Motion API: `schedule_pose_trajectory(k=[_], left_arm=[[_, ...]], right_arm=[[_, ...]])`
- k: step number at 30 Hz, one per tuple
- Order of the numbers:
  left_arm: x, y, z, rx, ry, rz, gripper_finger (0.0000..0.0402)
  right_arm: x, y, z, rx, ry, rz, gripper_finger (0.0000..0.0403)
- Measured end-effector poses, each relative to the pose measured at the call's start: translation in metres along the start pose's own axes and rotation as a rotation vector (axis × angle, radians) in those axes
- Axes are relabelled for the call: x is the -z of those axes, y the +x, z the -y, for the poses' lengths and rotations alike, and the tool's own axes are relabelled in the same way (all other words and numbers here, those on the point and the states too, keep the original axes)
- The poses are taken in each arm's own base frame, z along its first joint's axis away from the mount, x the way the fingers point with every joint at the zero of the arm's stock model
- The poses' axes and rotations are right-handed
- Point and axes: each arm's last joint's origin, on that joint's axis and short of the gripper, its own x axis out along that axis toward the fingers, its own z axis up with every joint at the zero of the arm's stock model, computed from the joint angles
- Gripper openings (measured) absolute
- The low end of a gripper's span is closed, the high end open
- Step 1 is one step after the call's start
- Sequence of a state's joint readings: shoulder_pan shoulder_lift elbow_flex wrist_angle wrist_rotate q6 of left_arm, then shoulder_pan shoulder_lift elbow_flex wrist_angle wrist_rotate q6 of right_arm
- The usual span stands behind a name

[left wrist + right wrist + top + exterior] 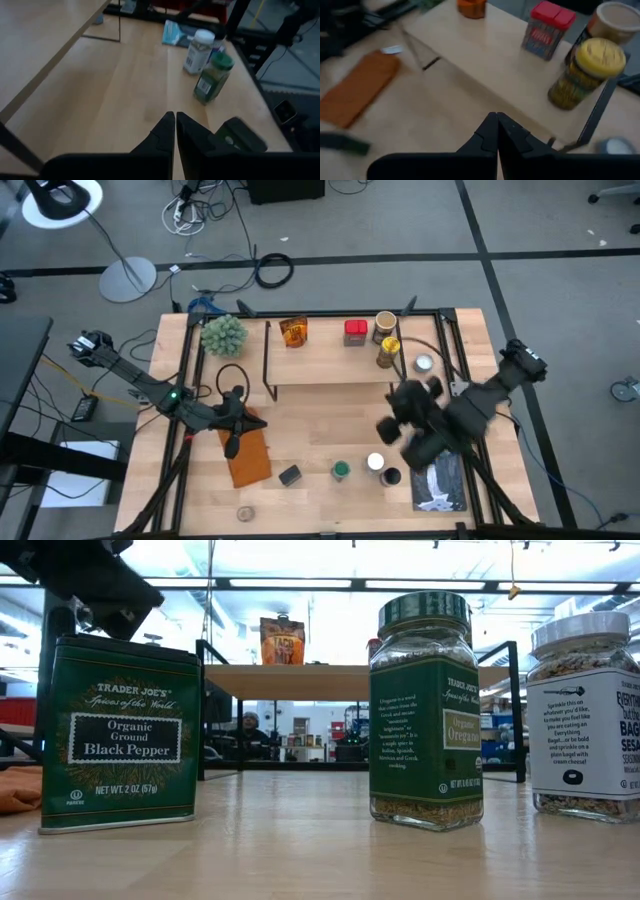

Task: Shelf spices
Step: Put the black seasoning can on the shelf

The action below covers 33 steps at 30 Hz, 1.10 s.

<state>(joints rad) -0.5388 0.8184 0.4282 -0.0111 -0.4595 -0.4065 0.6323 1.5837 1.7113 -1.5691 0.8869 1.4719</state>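
Four spices already stand on the shelf [330,355]: an orange taco seasoning pouch, a red tin [355,331], a tan-lidded jar [386,324] and a yellow-lidded jar [388,352]. Waiting on the counter [310,430] near its front edge are the black pepper tin [290,475], the green-lidded oregano jar [341,470], a white-lidded jar [375,463] and a dark jar [391,476]. The main risk lies with the right end effector [496,131]: it hangs just before the shelf's right end, fingers pressed together and holding nothing, and a careless swing could clip the yellow-lidded jar at the board's edge or strike the wire leg. The three jars under that arm also stand close together, so a descent on one may topple its neighbour. The right arm reaches in from the counter's right side, elbow bent, wrist tipped toward the shelf. The left end effector [233,442], also pressed together and empty, hangs over the orange-brown folded cloth, pointing across the counter toward the waiting jars.
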Motion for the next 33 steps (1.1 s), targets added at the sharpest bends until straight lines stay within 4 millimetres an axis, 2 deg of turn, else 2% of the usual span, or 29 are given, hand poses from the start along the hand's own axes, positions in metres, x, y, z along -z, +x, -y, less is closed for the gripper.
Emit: schedule_pose_trajectory(k=[4,6,10,15,22,26,33], left_arm=[[-0.003,0.001,0.005,0.029,-0.033,0.037,0.002],[-0.002,0.004,0.01,0.049,-0.035,0.047,0.0016],[0.001,0.013,0.024,0.05,-0.019,0.029,0.0004],[-0.009,0.025,0.047,0.045,0.017,0.01,0.0003],[-0.027,0.038,0.074,-0.064,0.069,-0.074,0.0003],[-0.032,0.045,0.087,-0.096,0.073,-0.093,0.0003],[-0.031,0.061,0.099,-0.052,0.027,-0.039,0.0007]], right_arm=[[0.037,-0.022,-0.002,-0.082,0.013,0.075,0.0],[0.054,-0.026,0.0,-0.099,0.021,0.077,0.0],[0.089,-0.02,0.007,-0.077,0.041,0.053,0.0],[0.118,-0.005,0.019,-0.029,0.049,0.071,0.0002],[0.139,0.016,0.03,0.019,0.083,0.092,0.0003],[0.142,0.018,0.03,0.028,0.083,0.064,0.0002],[0.142,0.018,0.03,0.03,0.028,0.063,0.0009]])
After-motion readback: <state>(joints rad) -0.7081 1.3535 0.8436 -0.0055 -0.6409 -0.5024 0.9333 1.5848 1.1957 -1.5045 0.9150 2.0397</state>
